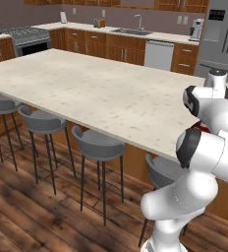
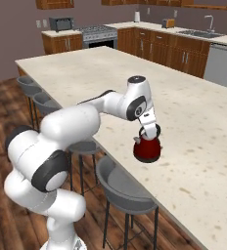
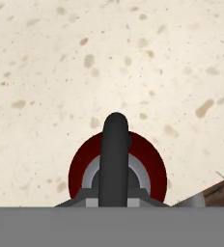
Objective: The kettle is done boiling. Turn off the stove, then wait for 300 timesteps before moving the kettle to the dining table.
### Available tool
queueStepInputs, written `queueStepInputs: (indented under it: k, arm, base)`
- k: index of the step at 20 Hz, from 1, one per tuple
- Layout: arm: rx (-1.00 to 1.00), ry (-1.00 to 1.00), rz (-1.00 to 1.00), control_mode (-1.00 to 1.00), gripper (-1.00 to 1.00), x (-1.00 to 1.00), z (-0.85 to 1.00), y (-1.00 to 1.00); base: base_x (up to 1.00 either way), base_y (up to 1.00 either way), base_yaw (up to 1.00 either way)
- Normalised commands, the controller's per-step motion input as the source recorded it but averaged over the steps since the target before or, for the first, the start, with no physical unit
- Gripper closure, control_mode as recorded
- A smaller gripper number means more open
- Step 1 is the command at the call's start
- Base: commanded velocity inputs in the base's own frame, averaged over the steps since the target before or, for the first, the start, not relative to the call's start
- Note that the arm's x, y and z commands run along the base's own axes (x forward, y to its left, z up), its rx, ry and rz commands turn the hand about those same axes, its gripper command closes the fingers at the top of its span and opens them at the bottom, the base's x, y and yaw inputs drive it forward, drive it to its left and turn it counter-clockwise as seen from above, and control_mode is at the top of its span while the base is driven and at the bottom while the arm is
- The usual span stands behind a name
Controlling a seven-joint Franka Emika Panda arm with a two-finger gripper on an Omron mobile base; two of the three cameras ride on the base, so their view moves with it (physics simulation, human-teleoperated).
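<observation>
The red kettle (image 2: 147, 148) sits at the near edge of the dining table (image 2: 193, 122), on the speckled beige stone top just above a grey stool (image 2: 123, 188) tucked under the overhang. In the right base view the white arm reaches over from the lower left, and the gripper (image 2: 150, 131) comes down onto the top of the kettle, right at its dark arched handle. The hand view looks straight down on the kettle (image 3: 118, 166): a dark red round body with a grey ring in its middle, and the black handle (image 3: 115, 159) running up the centre of the picture from between the gripper's base. The fingertips themselves are hidden behind the handle and the lower band, so whether the jaws are pressed onto the handle or merely stand around it cannot be told. Whether the kettle rests on the stone or hangs just clear of it cannot be told either. In the left base view the arm's own joints cover almost all of the kettle, leaving a sliver of red (image 1: 200, 127) between two links. The stove (image 2: 99, 34) stands well apart against the back wall, beyond the far end of the table, with a microwave (image 2: 61, 23) on the counter beside it. A sink (image 2: 202, 34) and a dishwasher (image 2: 220, 63) line the counter to the right.
</observation>
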Motion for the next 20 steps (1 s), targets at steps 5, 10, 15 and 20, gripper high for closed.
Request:
queueStepInputs:
  k: [5, 10, 15, 20]
  arm:
    - [0.01, 0.01, 0.0, -1.0, 1.0, 0.23, -0.13, 0.0]
    - [0.0, 0.0, 0.0, -1.0, 1.0, 0.23, -0.14, 0.0]
    - [0.02, 0.0, 0.0, -1.0, 1.0, 0.17, -0.11, 0.0]
    - [0.02, 0.0, 0.0, -1.0, 1.0, 0.12, -0.1, 0.0]
  base:
    - [0.0, 0.0, 0.0]
    - [0.0, 0.0, 0.0]
    - [0.0, 0.0, 0.0]
    - [0.0, 0.0, 0.0]
